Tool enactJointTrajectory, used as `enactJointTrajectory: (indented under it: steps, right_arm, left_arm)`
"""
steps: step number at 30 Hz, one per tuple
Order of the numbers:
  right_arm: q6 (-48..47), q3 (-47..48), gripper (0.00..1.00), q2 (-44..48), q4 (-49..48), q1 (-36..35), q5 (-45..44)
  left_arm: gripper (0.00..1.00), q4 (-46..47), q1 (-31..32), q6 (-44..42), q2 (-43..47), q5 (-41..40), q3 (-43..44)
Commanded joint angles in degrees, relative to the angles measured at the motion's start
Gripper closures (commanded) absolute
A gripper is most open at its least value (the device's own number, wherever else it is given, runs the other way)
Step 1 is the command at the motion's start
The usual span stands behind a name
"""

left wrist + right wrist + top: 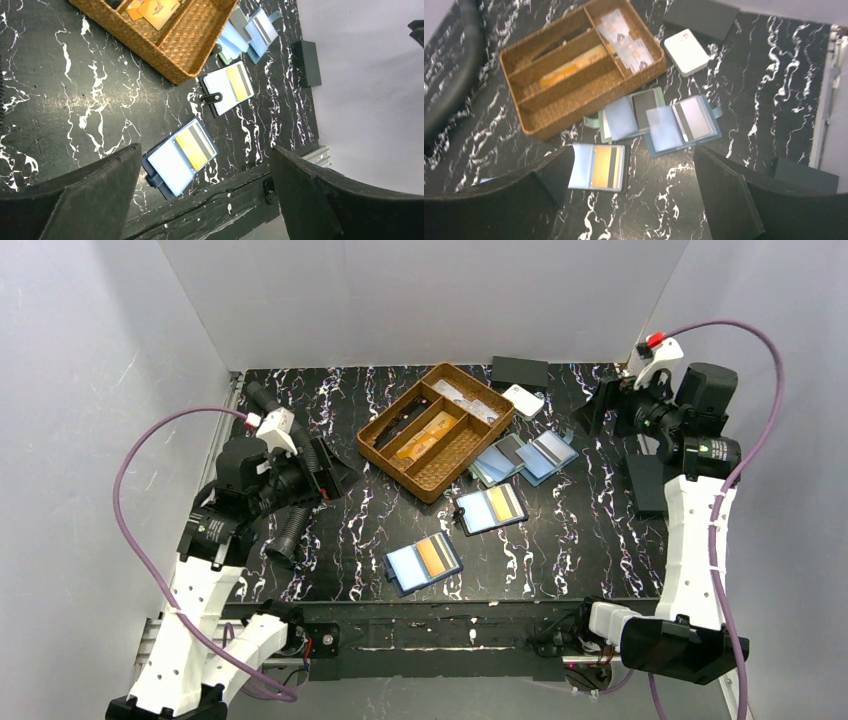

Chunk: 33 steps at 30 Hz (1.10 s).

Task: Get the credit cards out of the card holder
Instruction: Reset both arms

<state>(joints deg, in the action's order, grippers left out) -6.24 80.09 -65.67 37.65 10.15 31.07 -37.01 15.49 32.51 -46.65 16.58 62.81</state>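
Note:
Two open blue card holders lie on the black marbled table. The near one [422, 562] holds a yellow-orange credit card [433, 556] with a dark stripe; it also shows in the left wrist view [196, 146]. The second holder [489, 508] holds another orange card [499, 504], which also shows in the right wrist view [604, 166]. My left gripper [335, 472] is open and empty, raised at the table's left. My right gripper [592, 405] is open and empty, raised at the back right.
A wicker tray [436, 428] with compartments stands at the back centre, with orange cards inside. Two more open holders with grey cards [525, 456] lie to its right. A white box [523, 399] and a black box [520, 371] lie behind them.

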Motion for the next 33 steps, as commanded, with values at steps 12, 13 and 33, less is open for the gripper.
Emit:
enactJointTrajectory:
  steps: [12, 13, 33]
  right_arm:
    - [9.91, 8.35, 0.00, 3.75, -0.73, 0.31, -0.67]
    - [10.23, 8.21, 0.00, 4.05, -1.00, 0.31, -0.92]
    - [12.48, 6.30, 0.00, 8.97, -2.36, 0.31, -7.03]
  left_arm:
    - [0.01, -6.12, -0.29, 1.06, 3.32, 1.94, 9.09]
    - [0.01, -5.98, -0.29, 1.29, 3.65, 2.03, 9.09]
    - [0.01, -6.73, -0.35, 2.24, 6.49, 2.78, 8.94]
